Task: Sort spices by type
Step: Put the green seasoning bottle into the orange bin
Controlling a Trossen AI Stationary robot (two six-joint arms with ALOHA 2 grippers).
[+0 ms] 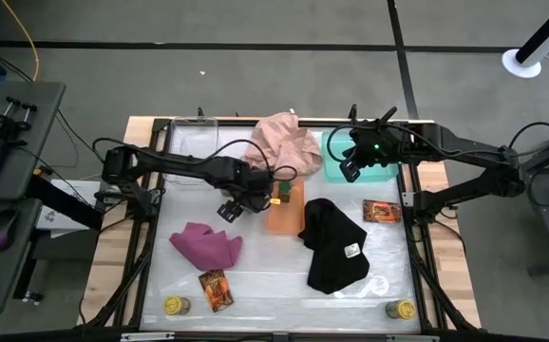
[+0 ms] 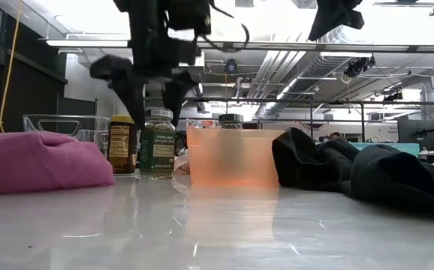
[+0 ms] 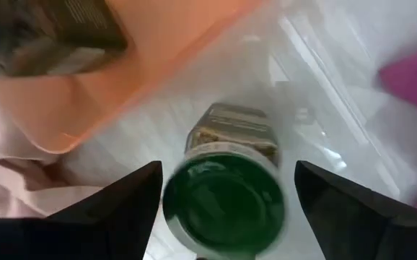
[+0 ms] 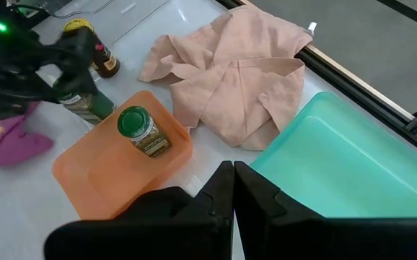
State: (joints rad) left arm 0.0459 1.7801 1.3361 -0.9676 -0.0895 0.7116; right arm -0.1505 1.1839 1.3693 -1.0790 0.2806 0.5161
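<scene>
A green-lidded spice jar [image 3: 224, 198] stands upright on the table beside the orange tray [image 1: 284, 217]. My left gripper [image 3: 226, 195] hangs open over it, pointing down, with one finger on each side of the lid and apart from it. In the low view the fingertips [image 2: 155, 94] are about level with the jar's [image 2: 157, 142] lid. A second green-lidded jar [image 4: 140, 130] stands in the orange tray. A yellow-lidded jar [image 2: 122, 142] stands just behind the first. My right gripper [image 4: 234, 180] waits shut above the teal tray [image 1: 360, 157].
A pink cloth [image 1: 284, 142] lies at the far middle, a magenta cloth [image 1: 206, 245] near left, a black cloth [image 1: 331, 242] right of the orange tray. Red-brown packets lie at near left [image 1: 216, 290] and right [image 1: 382, 211]. Yellow-lidded jars [image 1: 175, 305] [image 1: 403, 309] stand at the near edge.
</scene>
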